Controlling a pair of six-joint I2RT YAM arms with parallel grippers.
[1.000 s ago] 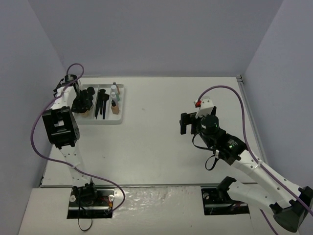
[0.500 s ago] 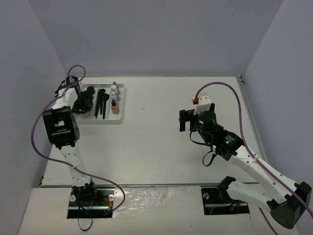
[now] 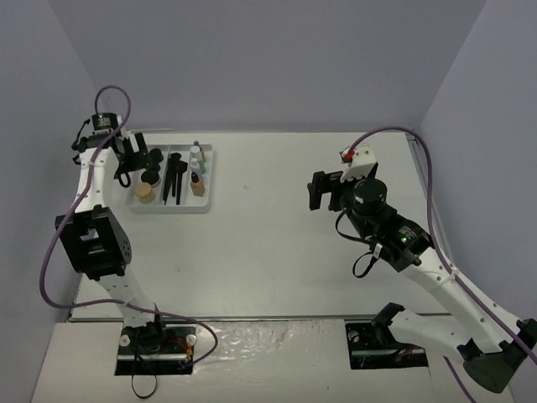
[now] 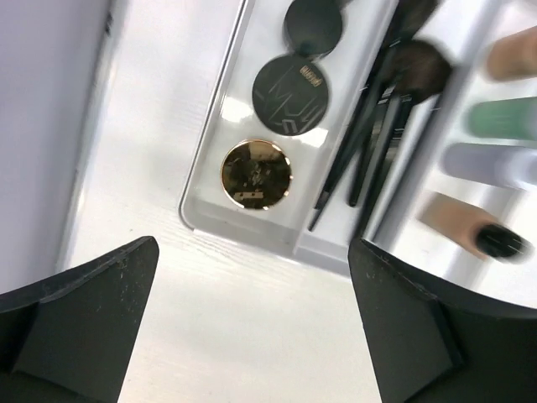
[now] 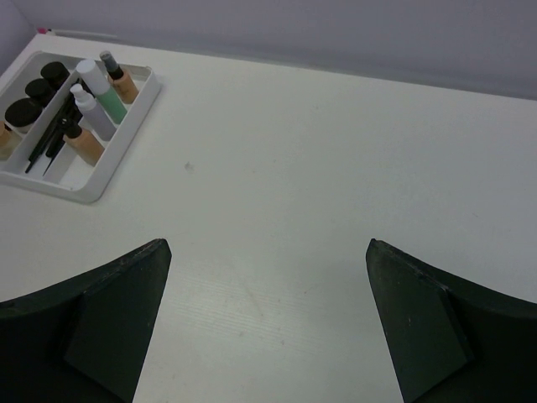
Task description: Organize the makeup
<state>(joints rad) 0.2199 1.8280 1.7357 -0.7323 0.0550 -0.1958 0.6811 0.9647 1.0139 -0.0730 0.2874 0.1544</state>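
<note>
Well, I have the left fingers (image 4: pixel 84 336) gaping empty above the makeup (image 4: pixel 256 174) in the white tray (image 4: pixel 252 238) at upper left, the right fingers (image 5: pixel 92 327) likewise over the tabletop (image 5: pixel 294 168), so a low sweep could clip a brush (image 4: pixel 419 67).

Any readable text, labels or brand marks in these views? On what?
No text reads clearly in any view.
Round black jar: pale lettering on its lid, too blurred to read.
Tan compact: dark mark on its lid, unreadable.
Green bottle and its neighbours: blurred, no label legible.
</note>
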